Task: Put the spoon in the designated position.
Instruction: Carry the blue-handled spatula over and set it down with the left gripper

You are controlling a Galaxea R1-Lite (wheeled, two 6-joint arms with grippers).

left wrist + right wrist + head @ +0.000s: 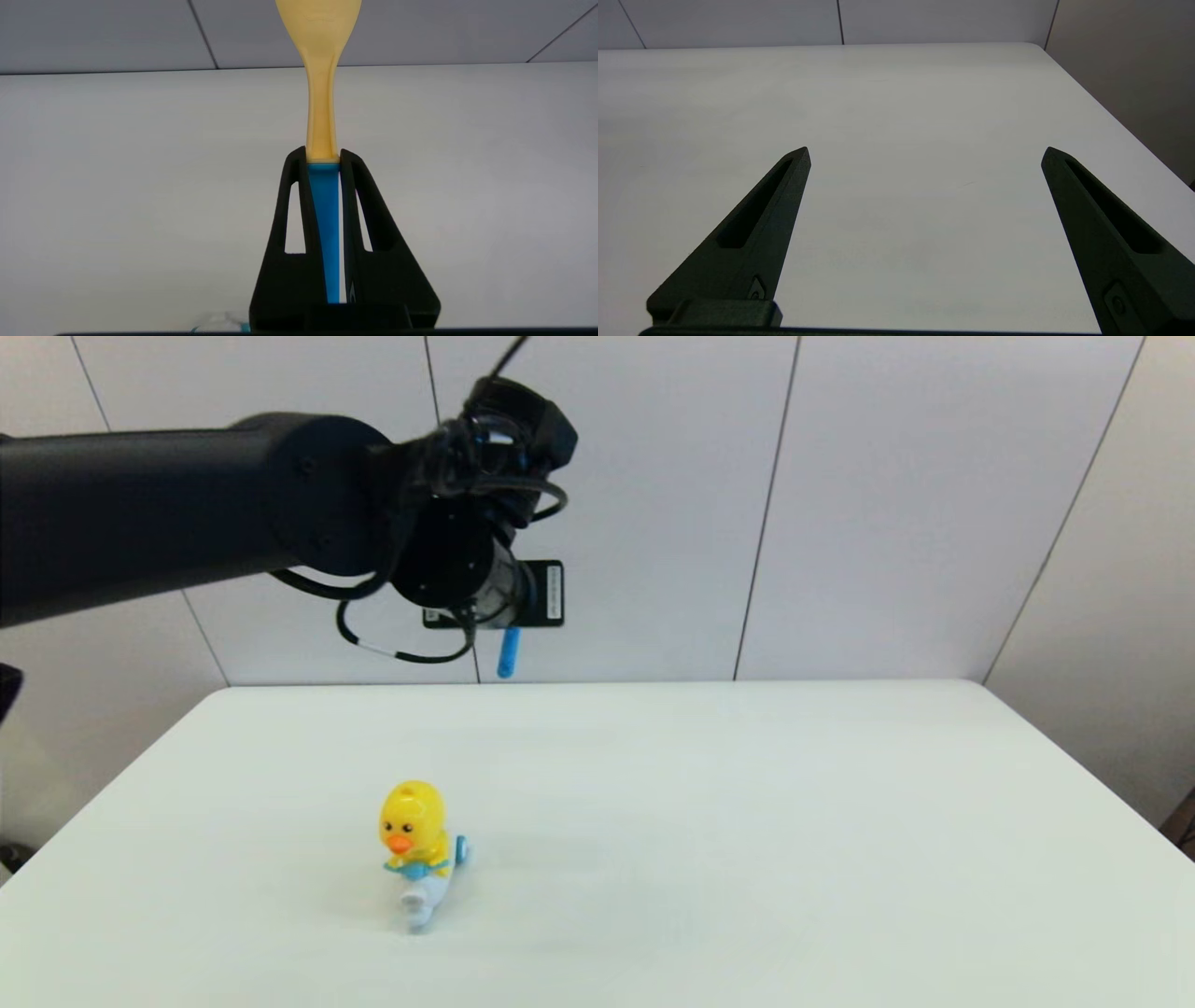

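Note:
My left gripper (323, 156) is shut on the spoon (321, 93), held high above the far side of the table. Its pale yellow bowl and neck stick out past the fingertips, and the bright blue handle runs back between the fingers. In the head view only the blue handle end (507, 655) hangs out below the left wrist (467, 565), which hides the fingers. My right gripper (924, 154) hovers open over bare tabletop, with nothing between its fingers. The designated position has no mark of its own on the white tabletop (747, 821).
A yellow duck toy (412, 831) with an orange beak stands on a white-blue base at the near left of the table. The table's far edge (653, 683) meets a panelled wall, and its right edge (1111, 116) drops off.

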